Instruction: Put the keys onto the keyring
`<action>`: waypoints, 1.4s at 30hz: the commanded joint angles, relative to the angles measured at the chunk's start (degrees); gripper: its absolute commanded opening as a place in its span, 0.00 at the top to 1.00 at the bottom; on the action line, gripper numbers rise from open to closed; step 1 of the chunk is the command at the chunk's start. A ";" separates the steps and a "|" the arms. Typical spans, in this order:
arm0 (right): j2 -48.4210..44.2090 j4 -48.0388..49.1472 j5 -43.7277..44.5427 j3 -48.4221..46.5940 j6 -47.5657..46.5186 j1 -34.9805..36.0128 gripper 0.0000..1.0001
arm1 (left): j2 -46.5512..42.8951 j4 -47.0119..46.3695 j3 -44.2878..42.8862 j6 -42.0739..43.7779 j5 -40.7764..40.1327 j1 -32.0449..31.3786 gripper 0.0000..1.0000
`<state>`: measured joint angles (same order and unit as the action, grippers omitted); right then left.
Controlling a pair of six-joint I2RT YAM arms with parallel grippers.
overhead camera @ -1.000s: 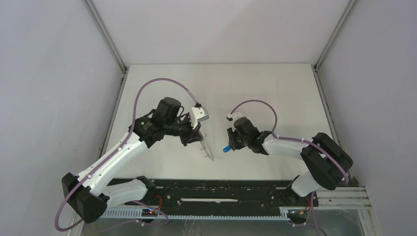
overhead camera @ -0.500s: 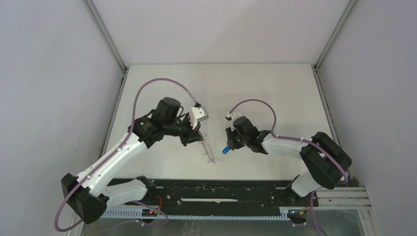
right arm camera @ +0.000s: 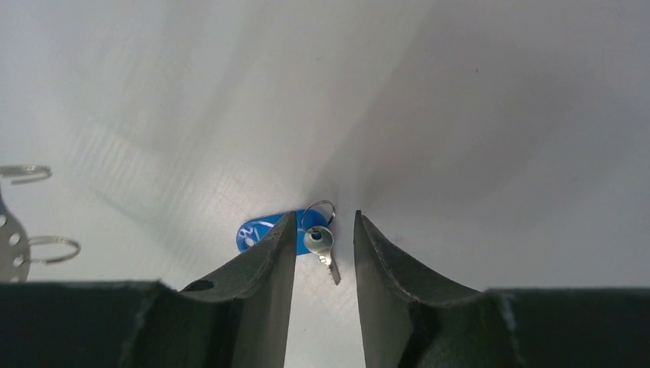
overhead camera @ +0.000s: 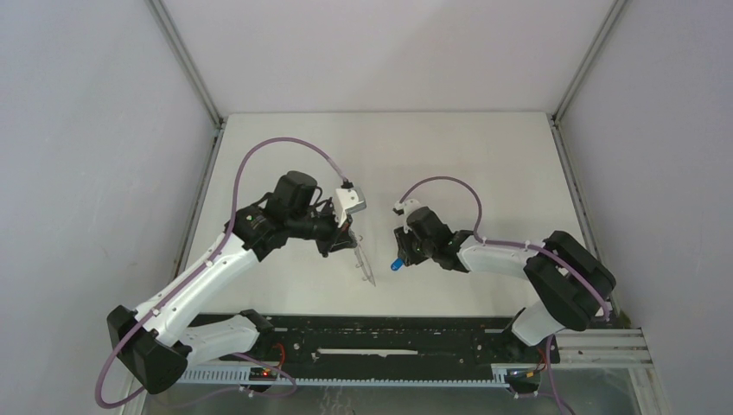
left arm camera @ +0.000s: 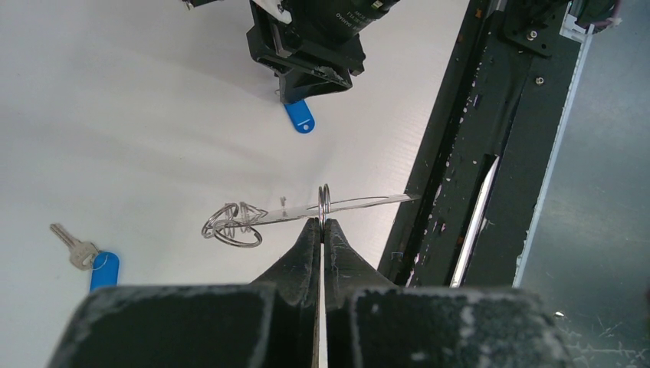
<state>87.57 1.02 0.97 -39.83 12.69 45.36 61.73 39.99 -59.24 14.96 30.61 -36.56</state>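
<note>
Right wrist view: parted right jaws straddle the small blue-tagged silver key (right arm camera: 318,241); close squarely on its head, left jaws clenched on the thin grey metal keyring (left arm camera: 368,202).

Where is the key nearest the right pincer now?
In the right wrist view, the key lies on the table between the right pincer's parted fingers.

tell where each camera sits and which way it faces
top external: above and behind, facing down at the table; both arms show.
left wrist: looks past the shut left gripper pinching the keyring.
right wrist: looks down through the open right gripper at a blue-tagged key.
shared: both wrist views show that key and the keyring.
</note>
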 commanded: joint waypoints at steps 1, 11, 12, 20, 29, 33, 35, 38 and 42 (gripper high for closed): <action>0.67 1.20 0.60 -1.74 -0.56 -0.04 0.60 | -2.06 -1.71 0.39 -1.08 1.12 0.52 1.00; 0.92 2.50 -0.38 -1.66 -0.65 -1.39 0.72 | -2.21 -1.93 0.51 -1.60 1.05 0.47 1.00; 1.00 2.34 -0.41 -1.65 -0.65 -1.42 0.74 | -2.27 -1.93 0.56 -1.60 0.96 0.47 1.00; 1.13 1.06 -2.40 -1.65 0.12 -1.51 0.81 | -2.58 -2.02 0.96 -1.43 0.94 0.47 1.00; -1.00 -0.17 -1.80 -1.65 0.55 -2.21 0.99 | -3.02 -2.11 1.35 -1.69 1.04 0.48 1.00; -4.48 0.39 -4.63 -0.86 -0.06 -2.21 1.00 | -3.28 -2.03 1.72 -1.86 1.16 0.44 1.00; -6.88 1.31 -6.55 0.36 -0.43 -2.19 1.00 | -3.35 -1.94 1.87 -1.87 1.40 0.44 1.00; -6.93 1.34 -10.33 1.17 0.06 -2.91 1.00 | -3.37 -1.98 2.22 -1.87 1.55 0.48 1.00; -4.30 1.64 -12.64 1.41 1.25 -2.85 1.00 | -3.57 -1.93 2.13 -2.11 1.60 0.49 1.00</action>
<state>81.56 1.67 -8.01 -39.33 13.13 42.76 59.81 39.92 -58.50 13.93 30.61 -36.53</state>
